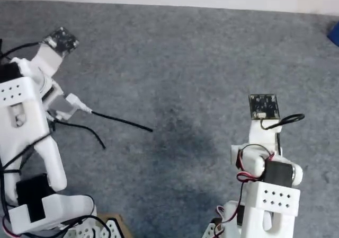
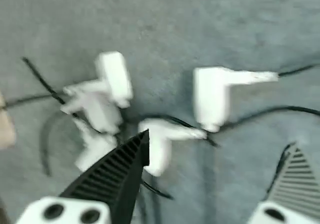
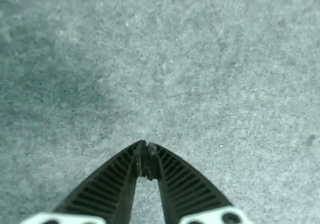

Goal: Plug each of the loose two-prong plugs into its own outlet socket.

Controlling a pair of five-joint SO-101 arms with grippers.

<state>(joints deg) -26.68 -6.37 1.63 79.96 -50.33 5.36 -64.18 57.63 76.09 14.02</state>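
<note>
The left pincer hangs spread wide over white plug pieces on the grey tabletop. An angled plug lies just ahead of the gap between its fingers, and a second plug sits beside its dark finger. Which pieces are sockets cannot be told.

The plugs look light, hard and smooth, and their thin black cords will likely tug. A hold across the body's flat sides seems best.

The right pincer is closed on nothing, well apart.

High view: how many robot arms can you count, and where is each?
2. The left arm stands at the picture's left edge beside a white plug and black cords; the right arm at lower right.
</note>
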